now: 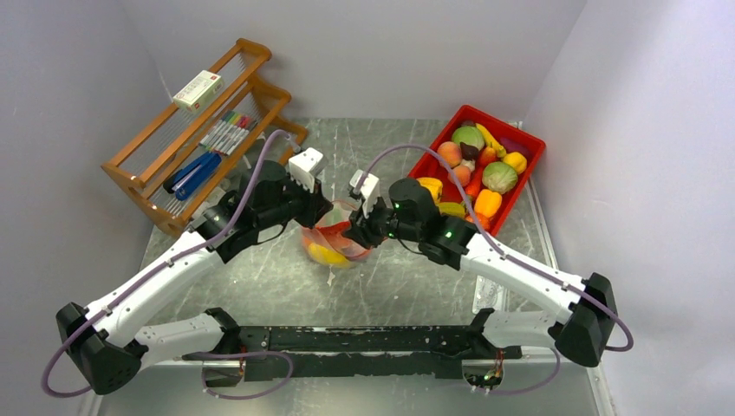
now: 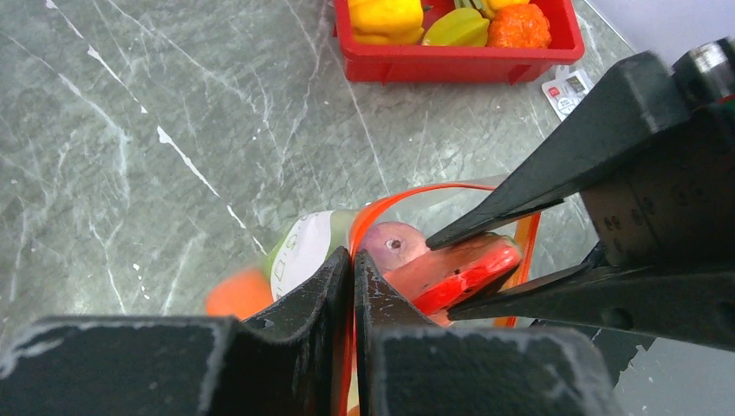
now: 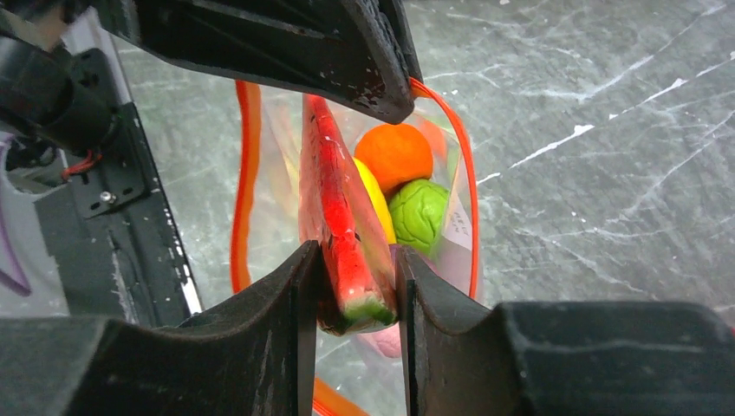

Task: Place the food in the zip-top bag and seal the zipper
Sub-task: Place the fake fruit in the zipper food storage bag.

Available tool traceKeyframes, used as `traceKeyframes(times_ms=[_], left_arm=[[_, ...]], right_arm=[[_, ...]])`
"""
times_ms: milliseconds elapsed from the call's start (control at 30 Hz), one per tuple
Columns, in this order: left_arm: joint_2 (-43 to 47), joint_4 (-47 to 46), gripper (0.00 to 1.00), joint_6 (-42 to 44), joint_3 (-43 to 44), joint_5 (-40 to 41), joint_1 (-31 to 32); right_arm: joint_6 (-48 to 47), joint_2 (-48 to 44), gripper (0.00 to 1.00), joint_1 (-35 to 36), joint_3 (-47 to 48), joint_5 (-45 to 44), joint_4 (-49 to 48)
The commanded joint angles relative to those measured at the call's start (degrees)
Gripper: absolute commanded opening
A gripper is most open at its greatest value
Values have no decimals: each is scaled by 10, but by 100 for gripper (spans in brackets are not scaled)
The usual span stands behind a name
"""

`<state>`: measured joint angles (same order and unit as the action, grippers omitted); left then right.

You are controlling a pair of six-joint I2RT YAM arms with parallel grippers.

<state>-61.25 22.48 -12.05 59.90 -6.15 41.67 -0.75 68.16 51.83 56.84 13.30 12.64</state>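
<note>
Looking down from above, the left gripper [image 1: 322, 217] and right gripper [image 1: 357, 230] meet over the bag [image 1: 334, 250], which sits just below their fingertips. The red tray [image 1: 523, 134] of spare fruit lies behind the right gripper. From the left wrist, its fingers are pressed tight together on the orange zipper strip [image 2: 407, 196], holding the mouth up, with the melon slice [image 2: 464, 270] right across from them. From the right wrist, the fingers are partly closed, clamped on both faces of that slice. An orange fruit [image 3: 394, 156] and a green one [image 3: 420, 212] lie beyond its tips, inside the bag. I'd lower the slice straight between the strips and let go only once it is below the mouth, with the left pinch steady.
</note>
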Motion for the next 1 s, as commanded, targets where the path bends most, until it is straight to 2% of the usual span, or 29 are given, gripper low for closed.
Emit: traceKeyframes(times_ms=[0,100,200,267,533,700,800,967], left_arm=[[16,-17,7,-14,-12,-6,-2],[19,-13,7,-17,-9,6,-2],[20,-7,7,-16,-5,18,-2],[21,-6,7,-15,-5,29,-2],[35,-13,7,-18,-17,67,-2],[43,-14,7,-20,-16,91,-2],[51,-21,7,-24,-15,121,-2],[60,-42,7,-19,-14,155,-2]], right_arm=[[-26,15,34,12,-30,-43,-61],[-43,35,42,13,-25,-67,-33],[-46,31,57,14,-14,-78,-12],[-44,12,62,14,-12,-75,-14],[3,-66,64,14,1,-60,-48],[54,-78,65,14,45,-101,-45],[73,-76,66,13,72,-161,-29],[96,-46,66,-3,141,-331,54]])
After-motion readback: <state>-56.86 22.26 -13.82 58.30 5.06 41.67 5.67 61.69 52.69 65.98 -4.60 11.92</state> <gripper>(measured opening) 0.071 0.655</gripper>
